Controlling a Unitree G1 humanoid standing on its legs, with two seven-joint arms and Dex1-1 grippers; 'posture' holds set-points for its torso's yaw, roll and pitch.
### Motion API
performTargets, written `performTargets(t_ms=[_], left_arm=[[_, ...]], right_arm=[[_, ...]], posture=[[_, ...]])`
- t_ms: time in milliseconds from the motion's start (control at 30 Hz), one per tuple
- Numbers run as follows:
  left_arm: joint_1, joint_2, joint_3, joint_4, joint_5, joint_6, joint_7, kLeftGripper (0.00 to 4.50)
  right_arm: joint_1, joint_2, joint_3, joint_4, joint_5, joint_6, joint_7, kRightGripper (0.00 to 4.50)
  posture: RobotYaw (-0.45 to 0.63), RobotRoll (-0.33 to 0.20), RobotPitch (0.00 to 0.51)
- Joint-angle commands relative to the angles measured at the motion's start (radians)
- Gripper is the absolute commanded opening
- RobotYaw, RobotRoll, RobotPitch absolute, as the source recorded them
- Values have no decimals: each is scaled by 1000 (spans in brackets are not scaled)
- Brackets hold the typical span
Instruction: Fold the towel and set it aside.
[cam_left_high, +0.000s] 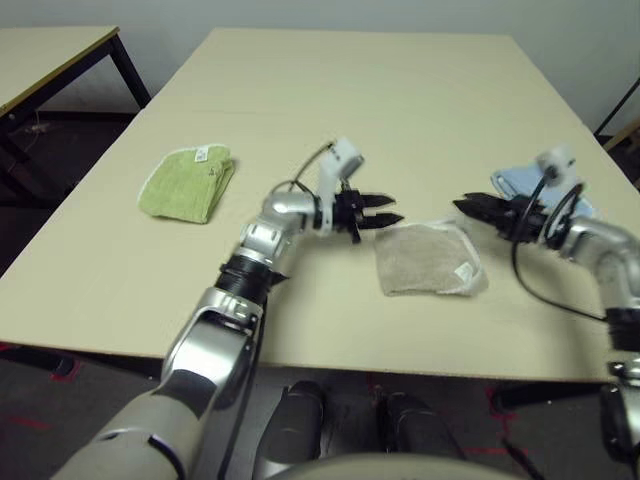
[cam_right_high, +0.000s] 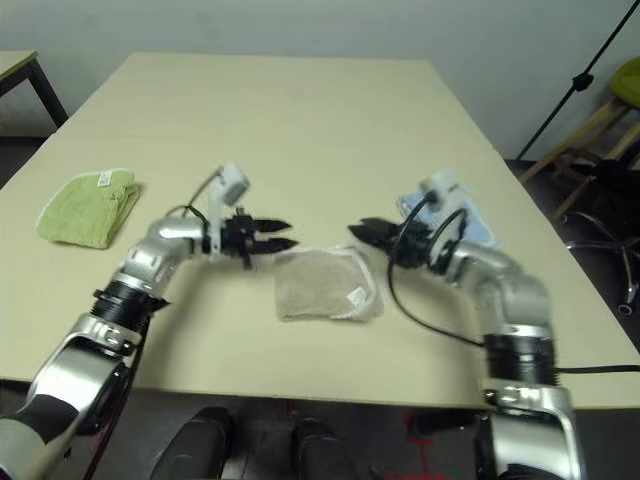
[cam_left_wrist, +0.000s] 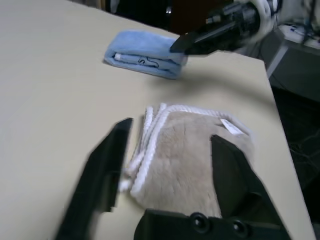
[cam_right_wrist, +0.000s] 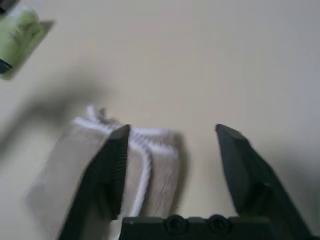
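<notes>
Towel (cam_left_high: 428, 260), beige and already folded small, lies flat near the worktop's (cam_left_high: 400, 110) front edge, between my two grippers. Left gripper (cam_left_high: 385, 214) and right gripper (cam_left_high: 470, 208) both hang open and empty above it. I judge folding done; next I must regrasp it and shift it aside.

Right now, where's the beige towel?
In the left eye view the towel lies folded on the table near its front edge, right of centre, between the left gripper and right gripper, with the light-blue towel behind it.
</notes>
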Motion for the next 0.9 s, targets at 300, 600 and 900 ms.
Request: performTargets(t_ms=[300,600,900], left_arm=[[189,193,37,-286,-194,126,-173,4480],[272,263,30,-377,-250,186,-191,4480],[286,252,23,-380,-255,181,-168,4500]], right_arm=[[-31,0,86,82,77,422,-14,4500],[-16,99,191,175,17,331,-45,4500],[-63,182,185,219,-1,314,-76,3541]], posture=[[114,0,94],[124,0,102],[132,0,98]])
